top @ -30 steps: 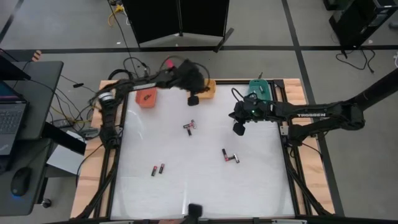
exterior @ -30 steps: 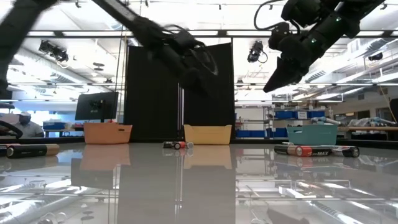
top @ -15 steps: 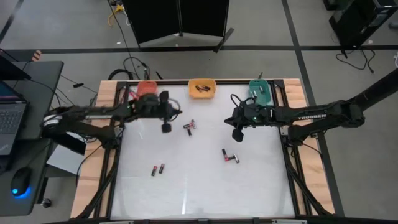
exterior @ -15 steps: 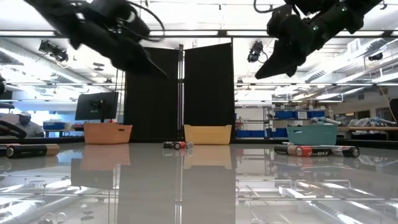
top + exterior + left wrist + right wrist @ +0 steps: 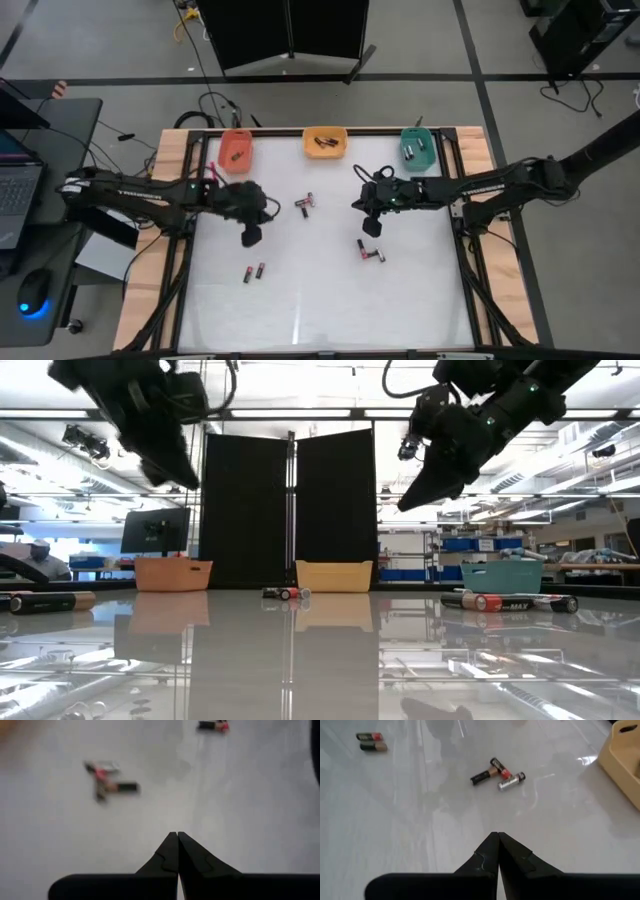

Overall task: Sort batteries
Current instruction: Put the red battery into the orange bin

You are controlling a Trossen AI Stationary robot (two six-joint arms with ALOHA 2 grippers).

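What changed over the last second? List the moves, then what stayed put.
The left gripper swung from the yellow bin back across the table to its left side, shut and empty. The right gripper slid inward from near the green bin, also shut. The loose batteries and bins stayed put.

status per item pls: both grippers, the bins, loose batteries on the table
left gripper: shut, empty, above the table's left part
right gripper: shut, empty, above the table right of centre
orange-red bin: upright at the far edge, a battery inside
yellow bin: upright, batteries inside
teal bin: upright, something inside
centre batteries: lying loose, touching
right batteries: lying loose near the right gripper
front-left pair: lying side by side
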